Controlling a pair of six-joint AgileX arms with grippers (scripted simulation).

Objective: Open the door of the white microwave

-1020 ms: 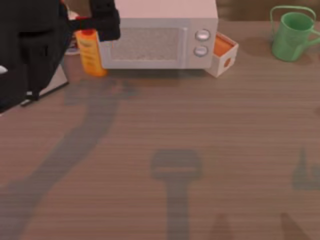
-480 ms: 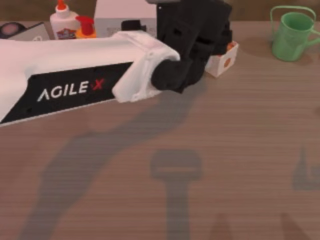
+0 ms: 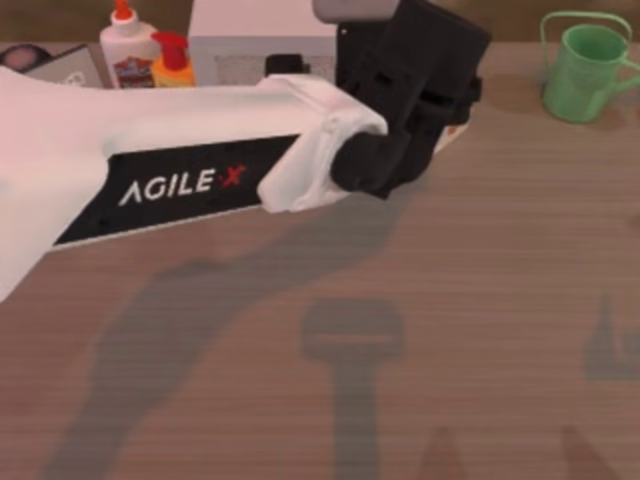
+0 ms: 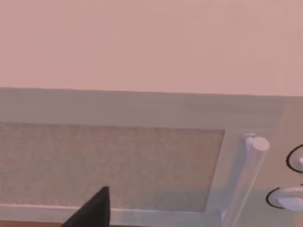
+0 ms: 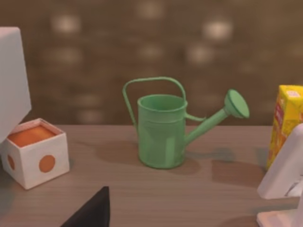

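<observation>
Wood-grain table [image 3: 450, 300], brown, arm shadows across it.

Left arm [image 3: 150, 170]: white link lettered AGILE X reaches from the top view's left edge across to the far middle of the table. Its black wrist block hangs over the microwave's front and hides the fingers from above.

Left gripper: only one dark fingertip [image 4: 92, 210] shows in the left wrist view; spread of the fingers cannot be told.

White microwave [image 3: 262, 32]: at the far edge, left of centre, mostly covered by the arm. Left wrist view looks straight at the door [image 4: 109, 163], mesh window in the lower left of the view, close in front of the fingertip. Door lies flush. White bar handle [image 4: 246, 179] stands beside the window, knobs [image 4: 291, 196] just past it.

Right arm: not seen from above; its wrist view faces a green watering can [image 5: 163, 130] at the table's far right.
</observation>
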